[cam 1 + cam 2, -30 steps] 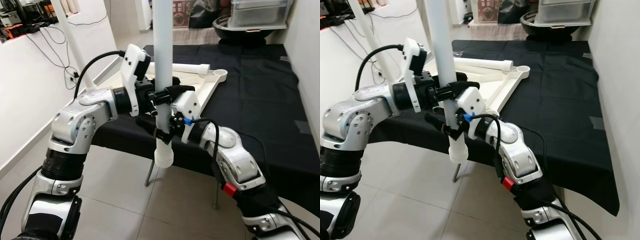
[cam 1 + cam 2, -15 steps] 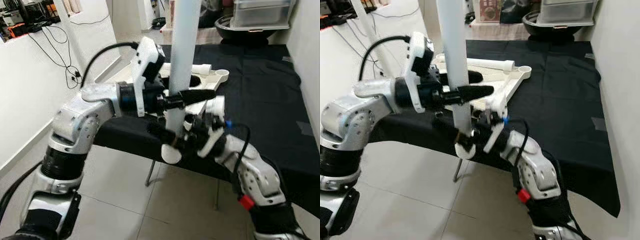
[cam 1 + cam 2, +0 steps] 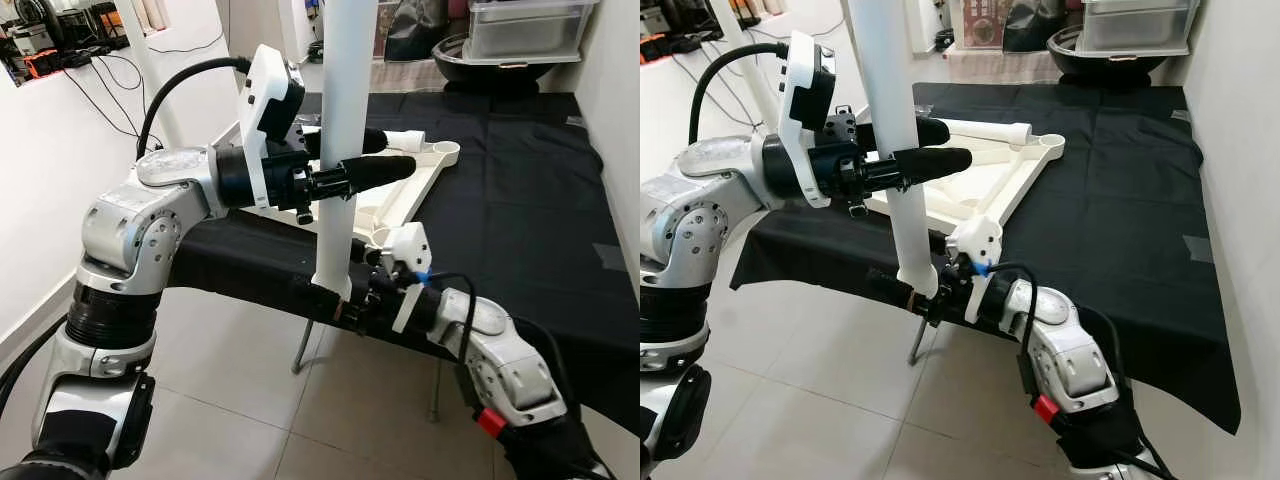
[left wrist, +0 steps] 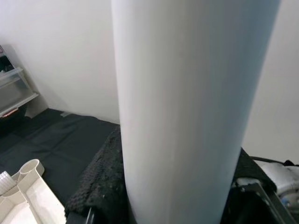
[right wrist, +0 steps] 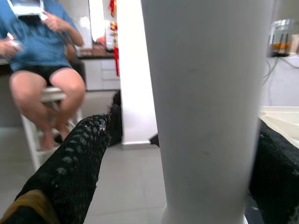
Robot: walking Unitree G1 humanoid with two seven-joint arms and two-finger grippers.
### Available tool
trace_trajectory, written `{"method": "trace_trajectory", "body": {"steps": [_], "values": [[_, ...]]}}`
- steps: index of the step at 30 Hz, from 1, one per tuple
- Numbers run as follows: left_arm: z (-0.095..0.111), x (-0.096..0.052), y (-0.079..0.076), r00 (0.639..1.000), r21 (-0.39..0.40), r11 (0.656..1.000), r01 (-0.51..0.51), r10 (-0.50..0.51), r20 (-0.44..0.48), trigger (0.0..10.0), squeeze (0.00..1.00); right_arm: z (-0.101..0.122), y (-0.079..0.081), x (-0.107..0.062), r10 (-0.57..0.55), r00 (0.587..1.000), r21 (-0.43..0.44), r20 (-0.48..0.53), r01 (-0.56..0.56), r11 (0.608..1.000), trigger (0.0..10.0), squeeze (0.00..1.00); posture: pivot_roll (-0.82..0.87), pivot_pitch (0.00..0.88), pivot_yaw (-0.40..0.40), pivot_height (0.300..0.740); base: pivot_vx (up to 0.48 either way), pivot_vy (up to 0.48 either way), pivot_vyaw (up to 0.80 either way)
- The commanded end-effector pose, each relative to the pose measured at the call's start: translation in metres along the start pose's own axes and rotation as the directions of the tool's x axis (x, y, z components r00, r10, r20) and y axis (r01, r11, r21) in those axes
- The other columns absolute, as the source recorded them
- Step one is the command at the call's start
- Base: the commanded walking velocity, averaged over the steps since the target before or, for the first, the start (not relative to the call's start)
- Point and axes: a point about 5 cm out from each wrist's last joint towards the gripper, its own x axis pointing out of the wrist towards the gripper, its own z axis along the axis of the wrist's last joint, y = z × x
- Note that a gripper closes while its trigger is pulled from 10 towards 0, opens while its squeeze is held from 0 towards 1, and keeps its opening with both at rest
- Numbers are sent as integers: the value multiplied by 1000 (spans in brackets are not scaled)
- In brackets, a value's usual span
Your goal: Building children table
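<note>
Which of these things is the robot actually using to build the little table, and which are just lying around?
In use:
- white table leg, held upright by the left gripper and the right gripper
- white tabletop lying on the black cloth

Lying about:
- clear plastic box
- cables
- seated person

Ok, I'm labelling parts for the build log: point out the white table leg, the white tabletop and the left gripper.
white table leg [image 3: 343,90], left eye view, upper shaft.
white tabletop [image 3: 1012,178], right eye view, rim near the corner socket.
left gripper [image 3: 385,155], left eye view, between fingertips.
</note>
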Motion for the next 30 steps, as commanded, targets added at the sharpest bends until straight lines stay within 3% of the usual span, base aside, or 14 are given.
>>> {"method": "trace_trajectory", "body": {"steps": [1, 21, 22, 23, 24, 25, 30], "values": [[7, 6, -2, 999, 11, 1000, 10, -11, 52, 0, 0, 6, 9, 18, 40, 999, -25, 24, -40, 999, 10000, 0, -1, 56, 99, 740, 0, 0, 0], [0, 16, -12, 996, -36, 999, 36, -33, 84, 0, 0, 30, 14, 44, 8, 990, 24, 144, -11, 1000, 10000, 0, 0, 59, 97, 740, 0, 0, 0], [0, 16, -12, 996, -37, 999, 35, -32, 85, 0, 0, 30, 13, 45, 4, 990, 23, 140, -7, 1000, 9608, 0, 1, 58, 95, 740, 0, 0, 0], [1, 16, -12, 996, -36, 999, 35, -31, 86, 0, 0, 30, 13, 45, -3, 991, 26, 136, -1, 1000, 1882, 0, 0, 58, 96, 740, 0, 0, 0], [1, 16, -12, 996, -36, 999, 35, -31, 86, 0, 0, 30, 13, 45, -3, 991, 26, 136, -1, 1000, 1882, 0, 0, 58, 96, 740, 0, 0, 0], [1, 16, -12, 996, -36, 999, 34, -31, 87, 0, 0, 29, 12, 45, -11, 991, 30, 131, 7, 1000, 0, 0, -1, 59, 95, 740, 0, 0, 0], [1, 16, -12, 995, -34, 999, 32, -29, 91, 0, 0, 30, 8, 45, -49, 989, 64, 138, 40, 997, 0, 0, -4, 59, 95, 740, 0, 0, 0]]}}
